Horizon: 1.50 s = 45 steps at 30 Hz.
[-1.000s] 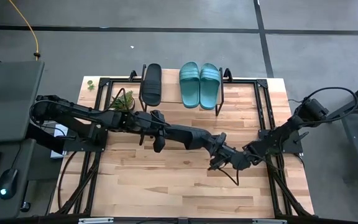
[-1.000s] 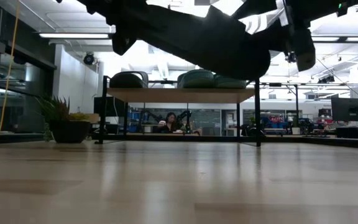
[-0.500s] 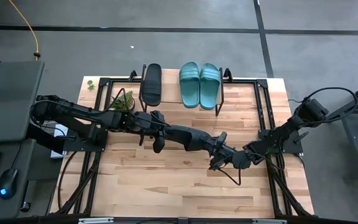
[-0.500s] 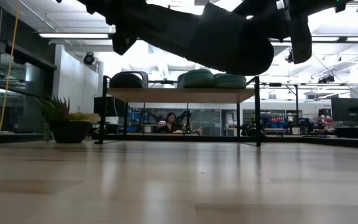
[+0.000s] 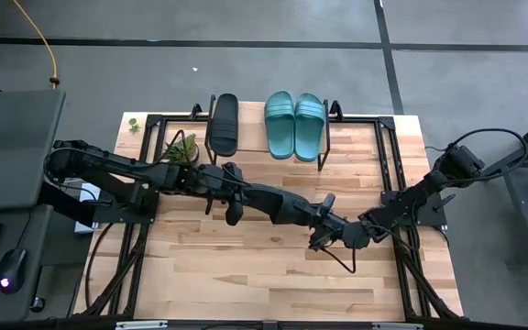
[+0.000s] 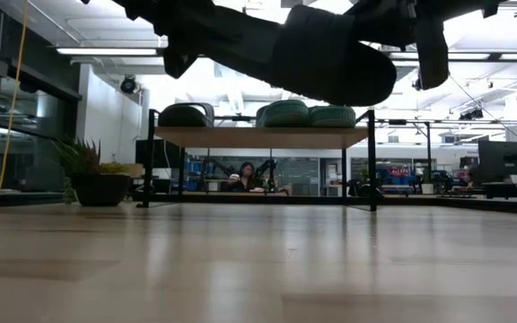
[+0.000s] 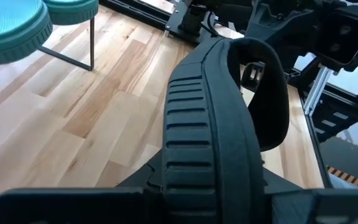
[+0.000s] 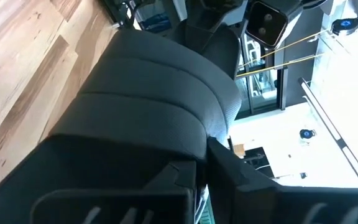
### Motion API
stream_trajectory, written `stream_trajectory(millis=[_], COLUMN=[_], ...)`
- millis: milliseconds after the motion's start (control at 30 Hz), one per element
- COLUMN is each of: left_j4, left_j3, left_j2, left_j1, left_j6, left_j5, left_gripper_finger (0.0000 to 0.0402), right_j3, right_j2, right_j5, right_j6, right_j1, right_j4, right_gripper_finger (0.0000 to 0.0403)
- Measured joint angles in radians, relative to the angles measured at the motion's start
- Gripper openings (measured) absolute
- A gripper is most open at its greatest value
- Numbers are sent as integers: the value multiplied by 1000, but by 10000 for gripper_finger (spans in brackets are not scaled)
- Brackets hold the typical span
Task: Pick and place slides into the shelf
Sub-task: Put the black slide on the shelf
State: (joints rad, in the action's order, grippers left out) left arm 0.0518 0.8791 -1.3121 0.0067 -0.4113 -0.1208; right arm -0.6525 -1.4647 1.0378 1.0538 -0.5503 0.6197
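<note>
A black slide hangs in the air over the middle of the table, stretched between my two grippers and turned on its edge. My left gripper is shut on the slide's left end. My right gripper is shut at its right end. In the low view the slide floats well above the tabletop. Another black slide and two teal slides lie flat on the shelf at the table's far edge. My left gripper pinches the held slide's near end between its two fingers, reaching level from the table's left, fingers along the slide. The slide runs away from it, lifted clear, with its strap arching out to one side. My right gripper is shut on the slide's opposite end, coming level from the table's right. Its own fingers hide the exact place of contact. The slide is clear of the table.
A small potted plant stands on the table by the shelf's left leg. Black frame rails run along the table's sides. Bare wood lies toward the near edge. A person sits far behind the table.
My right gripper has shut on the slide's right end. In the low view that end of the slide has come up a little, so the slide hangs nearer level. Both arms have otherwise stayed in place.
</note>
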Motion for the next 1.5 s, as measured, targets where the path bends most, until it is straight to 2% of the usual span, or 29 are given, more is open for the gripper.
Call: stream_trajectory(millis=[300,800,933,1167,1333,1500], left_j4=[-4,5,11,-10,-66,-43], left_j3=[0,0,0,0,3,7], left_j2=[0,0,0,0,18,68], left_j1=[-2,0,0,0,-4,-33], left_j6=[91,147,151,175,250,309], left_j5=[-105,-107,-99,-106,-203,-311], left_gripper_finger=[76,80,111,199,234,235], right_j3=[0,0,0,-1,-1,-1], right_j2=[0,0,0,0,-1,0], right_j5=[0,-3,-2,-2,43,138], right_j6=[-3,-24,-26,-55,-69,-62], right_j1=[1,0,0,0,2,2], right_j4=[41,42,43,45,63,135], right_gripper_finger=[2,0,0,0,0,0])
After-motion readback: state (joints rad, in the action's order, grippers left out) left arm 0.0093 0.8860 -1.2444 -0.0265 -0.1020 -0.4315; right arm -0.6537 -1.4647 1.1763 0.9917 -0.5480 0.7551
